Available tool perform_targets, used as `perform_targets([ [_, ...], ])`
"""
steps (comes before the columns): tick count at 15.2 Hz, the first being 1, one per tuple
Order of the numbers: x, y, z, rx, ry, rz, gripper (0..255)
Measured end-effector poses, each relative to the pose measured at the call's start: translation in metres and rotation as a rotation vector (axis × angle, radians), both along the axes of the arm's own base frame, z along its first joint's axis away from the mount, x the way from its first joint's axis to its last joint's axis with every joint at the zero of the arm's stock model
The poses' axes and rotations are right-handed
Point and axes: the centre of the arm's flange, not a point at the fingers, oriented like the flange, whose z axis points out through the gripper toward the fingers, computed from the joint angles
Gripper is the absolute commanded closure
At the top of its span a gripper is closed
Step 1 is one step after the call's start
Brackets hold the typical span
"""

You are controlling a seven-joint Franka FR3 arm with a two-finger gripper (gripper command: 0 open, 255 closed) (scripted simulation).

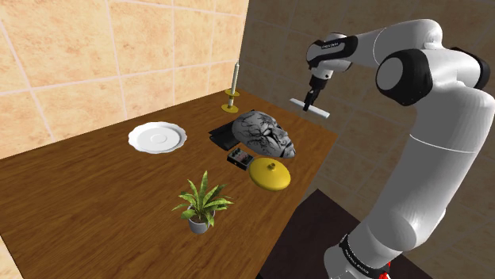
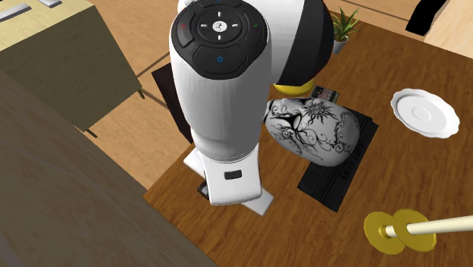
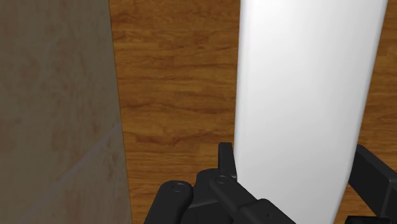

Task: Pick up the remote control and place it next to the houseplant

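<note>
White arm [image 1: 428,158], dark joints [image 1: 400,77], blk gripper [image 1: 309,101].

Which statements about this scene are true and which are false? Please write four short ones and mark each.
1. The gripper clasps a flat white remote between its fingers. True.
2. The houseplant stands on the white plate. False: it stands on the bare wooden table, apart from the plate.
3. The candlestick has a yellow base. True.
4. The yellow lid lies on the floor. False: it lies on the table, beside the patterned mask.
</note>
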Motion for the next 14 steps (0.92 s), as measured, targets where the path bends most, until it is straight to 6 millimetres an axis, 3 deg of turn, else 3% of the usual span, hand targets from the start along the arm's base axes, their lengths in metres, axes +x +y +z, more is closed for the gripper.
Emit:
perform_targets([
  [14,0.001,0.000,0.074,0.000,0.000,0.000,255],
])
